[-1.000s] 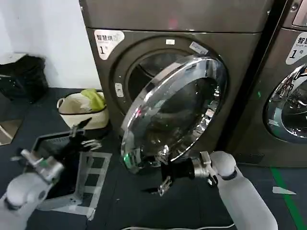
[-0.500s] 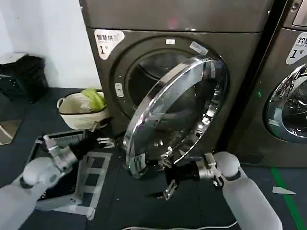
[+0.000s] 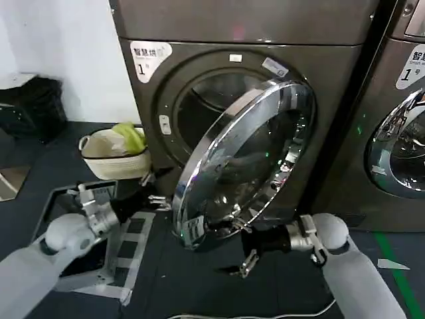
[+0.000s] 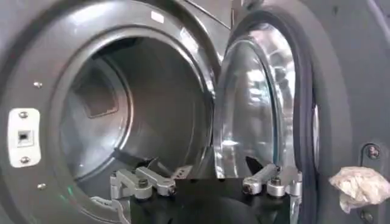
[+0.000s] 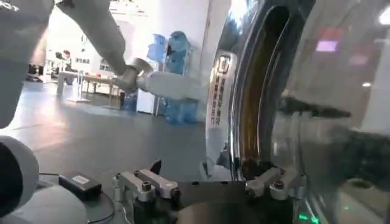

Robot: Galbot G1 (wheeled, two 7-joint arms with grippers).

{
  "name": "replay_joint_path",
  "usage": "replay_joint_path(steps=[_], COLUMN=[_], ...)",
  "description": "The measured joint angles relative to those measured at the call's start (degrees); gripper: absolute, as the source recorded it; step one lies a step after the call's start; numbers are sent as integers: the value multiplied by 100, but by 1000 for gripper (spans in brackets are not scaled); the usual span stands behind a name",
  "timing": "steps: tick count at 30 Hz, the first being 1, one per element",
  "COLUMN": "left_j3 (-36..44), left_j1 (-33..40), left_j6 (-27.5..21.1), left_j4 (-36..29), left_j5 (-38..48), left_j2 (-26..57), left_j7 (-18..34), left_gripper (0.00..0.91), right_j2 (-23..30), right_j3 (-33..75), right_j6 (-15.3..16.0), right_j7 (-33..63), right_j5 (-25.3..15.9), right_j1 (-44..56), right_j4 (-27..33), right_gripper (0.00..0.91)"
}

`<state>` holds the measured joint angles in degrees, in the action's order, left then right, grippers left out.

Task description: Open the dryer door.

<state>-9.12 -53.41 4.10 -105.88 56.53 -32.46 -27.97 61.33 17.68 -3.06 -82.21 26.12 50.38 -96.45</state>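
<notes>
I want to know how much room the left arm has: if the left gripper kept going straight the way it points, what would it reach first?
Probably the open drum mouth: the left gripper, open, points into the drum, with the dryer door swung aside. Depth is unclear.

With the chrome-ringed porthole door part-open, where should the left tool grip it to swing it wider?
Grip the round chrome-ringed glass dryer door at its free lower-left rim, farthest from the hinge. Come from the drum side: the gap is open there, with the left tool beside it.

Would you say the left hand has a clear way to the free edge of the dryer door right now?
Probably yes. The left hand, open, sits low beside the dryer door, which is swung partly open, and nothing stands between them. The right hand is under the door's lower edge, off that path.
</notes>
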Motion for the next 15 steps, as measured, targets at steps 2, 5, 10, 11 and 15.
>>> replay_joint_path(steps=[2,5,10,11,15], left_j3=[98,250,529,581,801], left_j1=[86,231,492,548,772], left_j6=[3,2,12,15,23], left_j4=[12,20,68,76,90], left_j5=[13,44,77,77,83], left_j2=[-6,-18,-14,-19,-68], left_j7=[-1,-1,-23,-29,-44], left_gripper=[907,907,907,907,907], right_j2=[-23,-48,-21,3,101], right_j3=[186,509,1037,1141,1588], right_j6=[-37,-113,-212,-235,-307], right_j7=[-2,-9,31,49,176], right_j5=[27,29,57,69,114], right_j1=[128,351,784,866,1164], right_j4=[-61,-132,-236,-251,-275], right_gripper=[907,907,907,907,907])
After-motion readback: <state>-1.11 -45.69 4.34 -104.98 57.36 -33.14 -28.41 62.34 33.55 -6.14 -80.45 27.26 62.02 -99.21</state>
